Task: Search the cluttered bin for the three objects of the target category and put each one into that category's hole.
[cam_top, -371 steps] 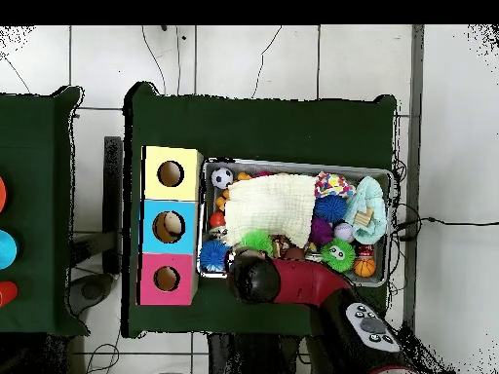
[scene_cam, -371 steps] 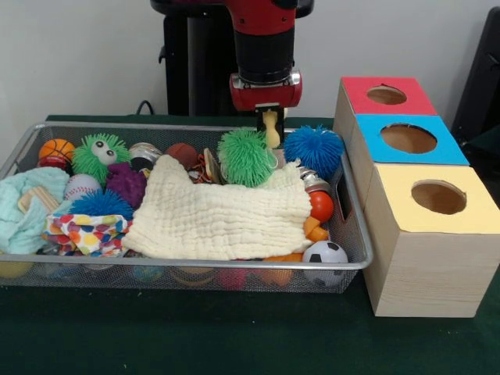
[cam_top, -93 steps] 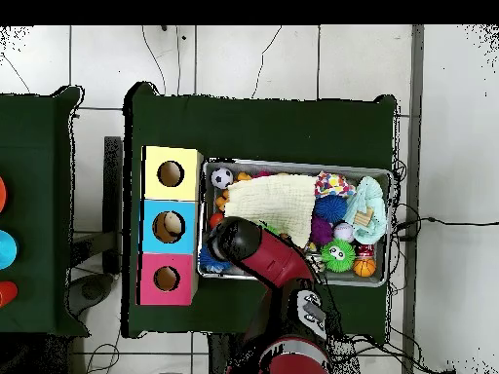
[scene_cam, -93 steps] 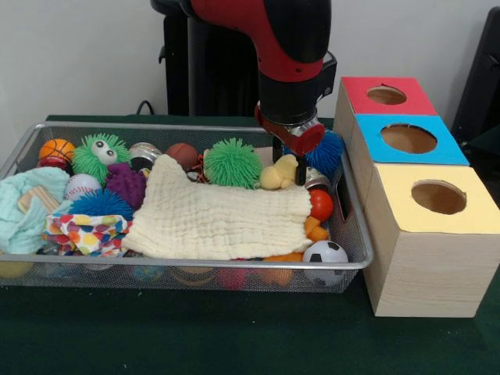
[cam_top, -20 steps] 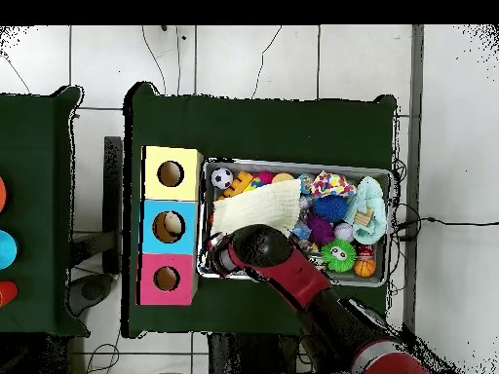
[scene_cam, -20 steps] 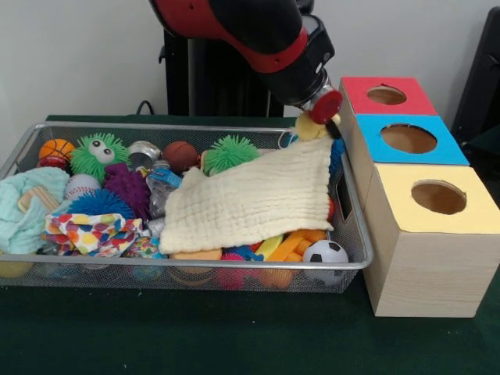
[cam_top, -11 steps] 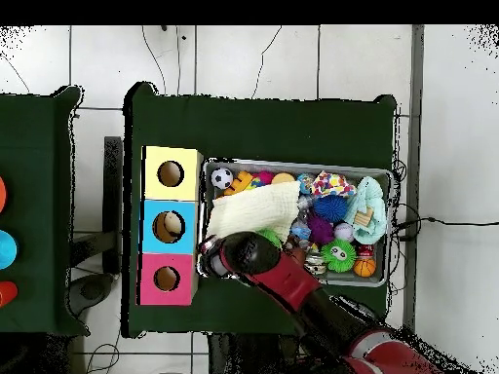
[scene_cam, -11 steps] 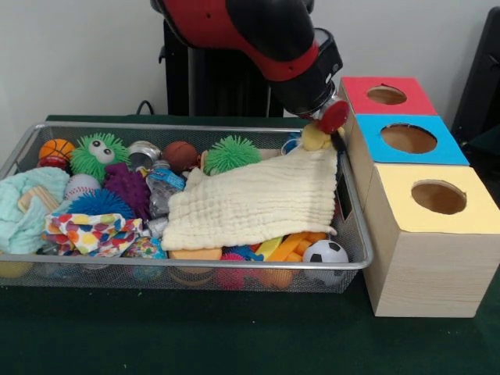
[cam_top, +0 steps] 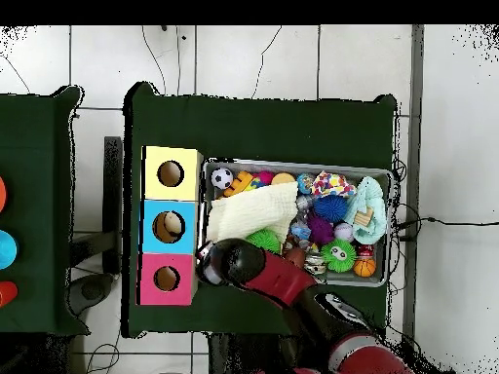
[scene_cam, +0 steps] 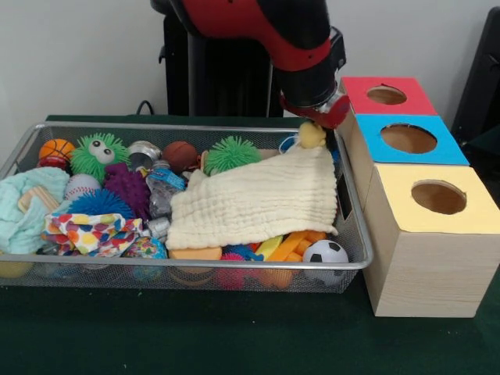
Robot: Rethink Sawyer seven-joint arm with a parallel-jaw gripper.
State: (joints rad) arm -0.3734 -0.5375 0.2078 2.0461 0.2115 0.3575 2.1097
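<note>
The jaws are clenched on a small yellow toy (scene_cam: pixel 312 135), and a corner of the cream cloth (scene_cam: pixel 251 204) hangs up against it, lifted above the wire bin (scene_cam: pixel 353 234). The gripper (scene_cam: pixel 314 133) sits in the upper middle of the front view, just left of the red box (scene_cam: pixel 388 95), over the bin's right end. The red and black arm (scene_cam: pixel 269 31) slants down from the top centre toward the right. In the overhead view the arm (cam_top: pixel 283 282) reaches from the bottom edge up and left to the bin's lower-left corner beside the red box (cam_top: pixel 166 279). The blue box (scene_cam: pixel 408 139) and yellow box (scene_cam: pixel 434 199) stand in line with it. No readable writing shows.
</note>
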